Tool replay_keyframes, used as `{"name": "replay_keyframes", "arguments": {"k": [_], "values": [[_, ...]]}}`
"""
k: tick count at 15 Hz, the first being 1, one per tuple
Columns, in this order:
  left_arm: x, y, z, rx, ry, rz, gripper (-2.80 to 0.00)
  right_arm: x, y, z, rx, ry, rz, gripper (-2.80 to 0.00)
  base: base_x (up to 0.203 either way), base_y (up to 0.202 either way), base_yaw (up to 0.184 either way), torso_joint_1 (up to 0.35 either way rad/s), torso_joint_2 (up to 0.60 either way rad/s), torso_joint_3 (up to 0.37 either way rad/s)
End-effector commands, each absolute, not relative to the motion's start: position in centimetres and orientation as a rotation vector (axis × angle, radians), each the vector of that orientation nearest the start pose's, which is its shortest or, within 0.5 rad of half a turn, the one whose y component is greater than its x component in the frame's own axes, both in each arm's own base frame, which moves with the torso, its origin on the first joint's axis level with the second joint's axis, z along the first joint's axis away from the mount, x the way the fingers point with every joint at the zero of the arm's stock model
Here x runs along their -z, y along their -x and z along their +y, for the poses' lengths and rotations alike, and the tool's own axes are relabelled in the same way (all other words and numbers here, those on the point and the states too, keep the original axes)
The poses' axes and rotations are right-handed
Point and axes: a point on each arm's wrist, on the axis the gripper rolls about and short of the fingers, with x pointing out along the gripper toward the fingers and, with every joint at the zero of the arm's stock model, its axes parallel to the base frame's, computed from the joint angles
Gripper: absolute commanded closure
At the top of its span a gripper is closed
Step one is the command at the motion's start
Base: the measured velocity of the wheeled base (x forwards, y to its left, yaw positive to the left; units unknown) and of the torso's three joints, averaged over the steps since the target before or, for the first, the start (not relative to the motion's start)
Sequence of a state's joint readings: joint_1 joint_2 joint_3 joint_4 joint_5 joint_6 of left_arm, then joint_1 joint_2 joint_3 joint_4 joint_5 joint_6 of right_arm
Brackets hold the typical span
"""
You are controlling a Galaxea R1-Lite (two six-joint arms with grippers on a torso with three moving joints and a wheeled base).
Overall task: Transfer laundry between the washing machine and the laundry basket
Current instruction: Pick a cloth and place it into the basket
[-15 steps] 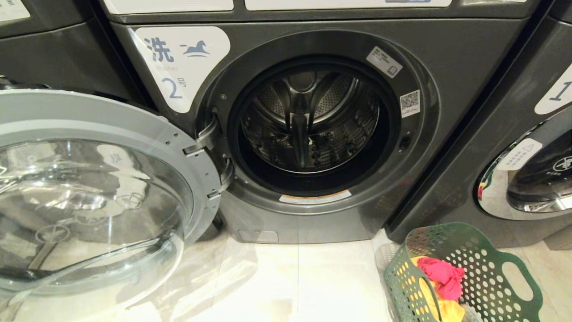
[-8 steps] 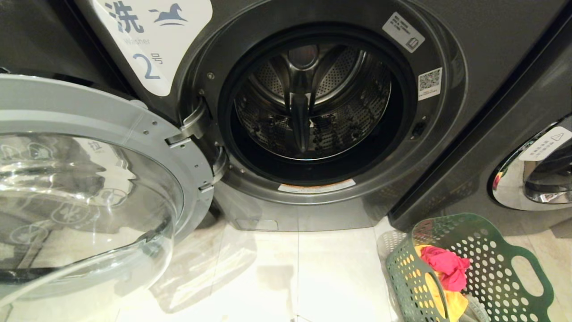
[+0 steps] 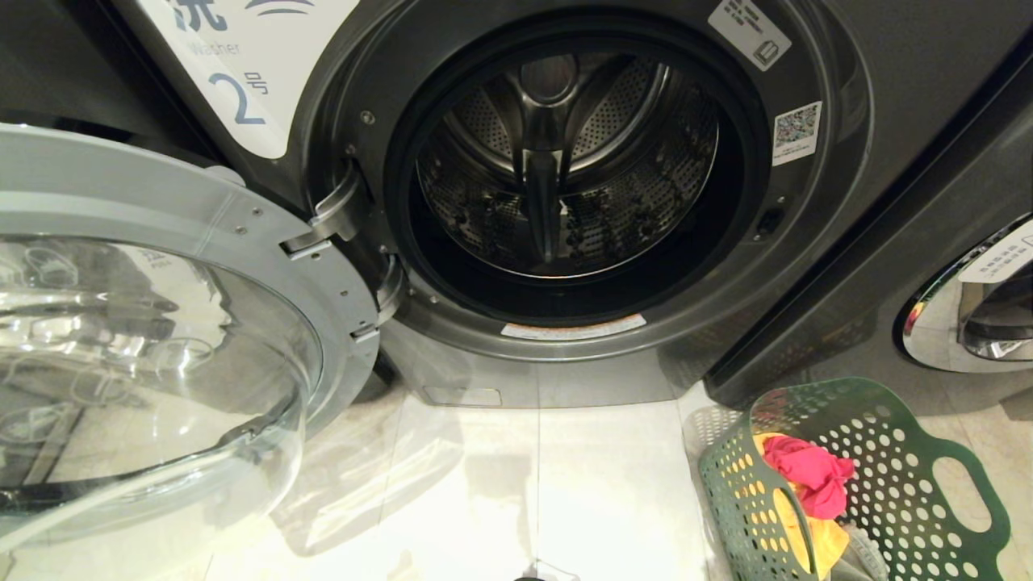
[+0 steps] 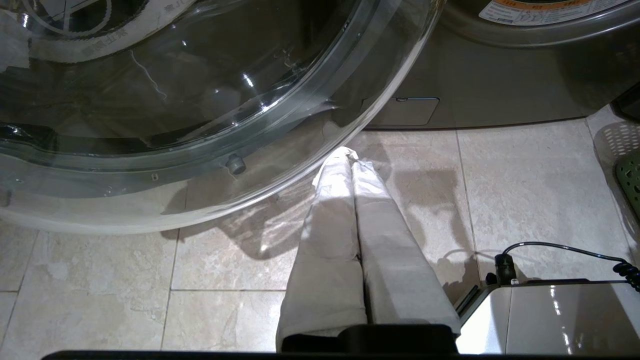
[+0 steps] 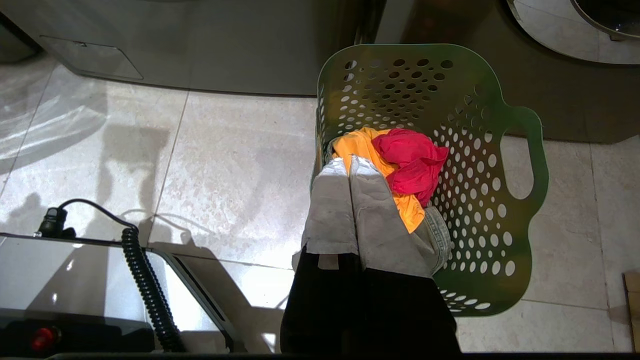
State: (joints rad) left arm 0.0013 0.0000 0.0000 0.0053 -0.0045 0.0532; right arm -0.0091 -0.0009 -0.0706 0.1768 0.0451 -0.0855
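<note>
The washing machine, dark grey and marked 2, faces me with its drum bare inside. Its round glass door is swung wide to the left. The dark green laundry basket stands on the floor at lower right. In it lies the laundry: a pink-red garment on a yellow-orange one, with grey-green cloth beside them. My right gripper hangs shut and empty above the basket's near rim. Over the floor tiles, by the glass door's edge, my left gripper is shut and empty. Neither arm shows in the head view.
A like machine with a shut chrome-rimmed door stands at the right, behind the basket. My base with a coiled cable sits low between the arms. Pale floor tiles stretch between door and basket.
The whole head view has shifted: the camera has tipped down and moved closer, so the machine fills more of the picture and more of the basket shows. Nothing in the scene has moved.
</note>
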Motion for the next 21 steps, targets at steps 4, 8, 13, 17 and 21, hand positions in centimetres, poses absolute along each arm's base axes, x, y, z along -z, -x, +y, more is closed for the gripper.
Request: {"name": "replay_keyframes", "arguments": {"k": [4, 8, 13, 17, 21], "values": [[-7.49, 2.27, -0.01, 0.003, -0.055, 0.008, 0.00, -7.66, 2.92, 0.13, -0.042, 0.089, 0.106, 0.00, 0.000, 0.000, 0.000, 0.000, 0.00, 0.000], [-7.50, 2.27, -0.02, 0.005, -0.058, 0.006, 0.00, -7.66, 2.92, 0.13, -0.040, 0.085, 0.106, 0.00, 0.000, 0.000, 0.000, 0.000, 0.00, 0.000], [-7.50, 2.27, -0.01, 0.003, -0.055, 0.006, 0.00, -7.66, 2.92, 0.13, -0.040, 0.084, 0.106, 0.00, 0.000, 0.000, 0.000, 0.000, 0.00, 0.000], [-7.50, 2.27, -0.01, 0.003, -0.055, 0.006, 0.00, -7.66, 2.92, 0.13, -0.042, 0.087, 0.106, 0.00, 0.000, 0.000, 0.000, 0.000, 0.00, 0.000], [-7.50, 2.27, -0.01, 0.003, -0.054, 0.006, 0.00, -7.66, 2.92, 0.13, -0.042, 0.092, 0.106, 0.00, 0.000, 0.000, 0.000, 0.000, 0.00, 0.000]]}}
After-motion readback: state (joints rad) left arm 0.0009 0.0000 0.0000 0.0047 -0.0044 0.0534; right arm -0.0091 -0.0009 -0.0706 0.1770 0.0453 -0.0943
